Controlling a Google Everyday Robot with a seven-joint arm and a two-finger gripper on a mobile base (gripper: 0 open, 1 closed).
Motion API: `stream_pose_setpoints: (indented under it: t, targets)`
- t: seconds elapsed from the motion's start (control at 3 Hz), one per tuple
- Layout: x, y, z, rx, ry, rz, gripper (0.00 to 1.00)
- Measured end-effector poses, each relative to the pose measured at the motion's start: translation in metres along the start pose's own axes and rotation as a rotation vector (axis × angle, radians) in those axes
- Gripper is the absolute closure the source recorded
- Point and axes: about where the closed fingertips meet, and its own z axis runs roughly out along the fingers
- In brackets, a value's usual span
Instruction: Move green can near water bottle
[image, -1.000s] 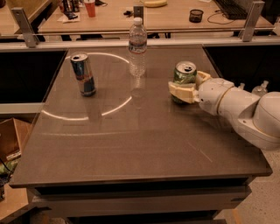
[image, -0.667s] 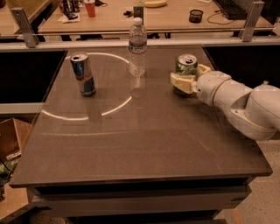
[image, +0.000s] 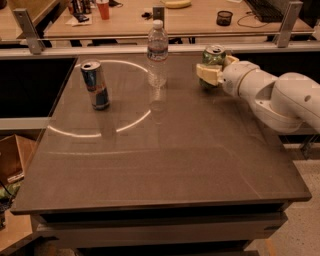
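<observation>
Tabletop (image: 165, 160), far right: gripper (image: 218, 68) fingers (image: 207, 74) clamp green can (image: 215, 55); water bottle (image: 157, 50) apart.

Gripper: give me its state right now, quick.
The gripper: shut on the green can, at the far right of the table, to the right of the water bottle.

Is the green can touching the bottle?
No, bare table lies between the bottle and the green can, which the gripper holds near the far edge.
</observation>
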Motion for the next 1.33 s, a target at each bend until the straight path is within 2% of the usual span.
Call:
stream_pose_setpoints:
  t: [0.33,0.67,1.33]
  targets:
    - [0.002,-0.006,0.023,-0.006,0.004,0.02,1.0]
    - [0.007,-0.001,0.042,-0.029,0.008,0.052,1.0]
    - [0.003,0.027,0.063,-0.124,-0.006,0.104,1.0]
